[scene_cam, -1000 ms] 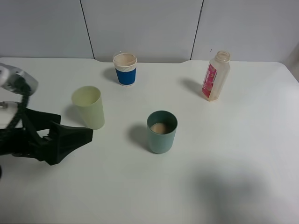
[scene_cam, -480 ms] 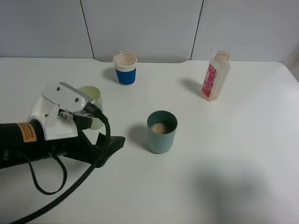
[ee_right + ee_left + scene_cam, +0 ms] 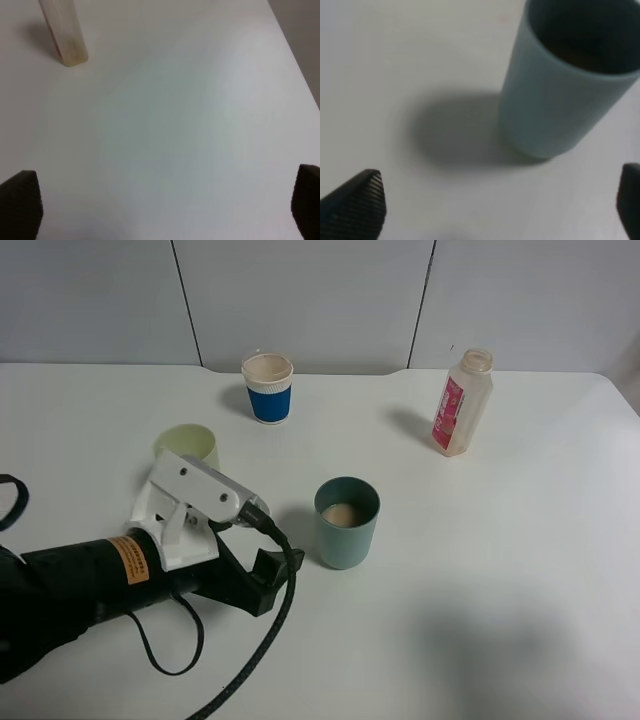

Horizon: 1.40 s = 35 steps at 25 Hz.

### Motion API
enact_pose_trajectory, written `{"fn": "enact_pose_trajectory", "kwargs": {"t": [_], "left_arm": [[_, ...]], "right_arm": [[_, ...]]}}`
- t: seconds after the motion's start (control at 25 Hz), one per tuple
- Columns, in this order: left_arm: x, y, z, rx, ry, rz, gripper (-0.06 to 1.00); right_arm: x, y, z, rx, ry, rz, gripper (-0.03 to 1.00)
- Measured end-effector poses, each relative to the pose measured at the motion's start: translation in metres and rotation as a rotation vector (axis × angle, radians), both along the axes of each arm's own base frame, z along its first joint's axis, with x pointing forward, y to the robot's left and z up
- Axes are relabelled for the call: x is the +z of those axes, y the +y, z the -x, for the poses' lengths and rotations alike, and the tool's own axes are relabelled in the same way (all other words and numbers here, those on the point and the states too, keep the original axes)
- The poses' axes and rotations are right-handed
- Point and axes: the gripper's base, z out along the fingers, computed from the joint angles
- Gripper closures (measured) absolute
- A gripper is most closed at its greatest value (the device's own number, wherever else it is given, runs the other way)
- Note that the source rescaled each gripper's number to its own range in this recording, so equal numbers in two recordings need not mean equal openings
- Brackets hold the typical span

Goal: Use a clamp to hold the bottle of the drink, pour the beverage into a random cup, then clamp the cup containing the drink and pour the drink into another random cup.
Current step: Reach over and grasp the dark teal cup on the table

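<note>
My left pincer [image 3: 492,204], jaws spread wide, faces the teal tumbler [image 3: 560,95]: light, stiff, slick plastic holding some beige drink [image 3: 342,514], best gripped mid-wall, I judge.

We see a white surface [image 3: 540,540] backed by a pale grey wall [image 3: 300,300] divided by dark seams [image 3: 187,302].

Left of centre in the high view, the arm [image 3: 80,585] hides most of the green cup [image 3: 187,440] and runs off the left edge. In the wrist views, the teal cup [image 3: 560,110] is blurred and its rim cropped, and the bottle [image 3: 62,35] loses its top.
</note>
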Motion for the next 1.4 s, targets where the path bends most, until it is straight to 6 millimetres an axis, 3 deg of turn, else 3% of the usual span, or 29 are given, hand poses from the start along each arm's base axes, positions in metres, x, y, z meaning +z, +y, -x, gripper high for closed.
{"fn": "enact_pose_trajectory", "kwargs": {"t": [0.48, 0.72, 1.2, 1.4], "left_arm": [[-0.030, -0.016, -0.005, -0.021, -0.187, 0.066, 0.15], [-0.045, -0.016, -0.005, -0.010, -0.155, 0.070, 0.15], [-0.054, -0.017, -0.003, -0.025, -0.112, 0.077, 0.15], [-0.062, -0.032, -0.008, -0.064, -0.110, 0.087, 0.15]], "right_arm": [[0.000, 0.000, 0.000, 0.000, 0.000, 0.000, -0.03], [0.000, 0.000, 0.000, 0.000, 0.000, 0.000, -0.03], [0.000, 0.000, 0.000, 0.000, 0.000, 0.000, -0.03], [0.000, 0.000, 0.000, 0.000, 0.000, 0.000, -0.03]]}}
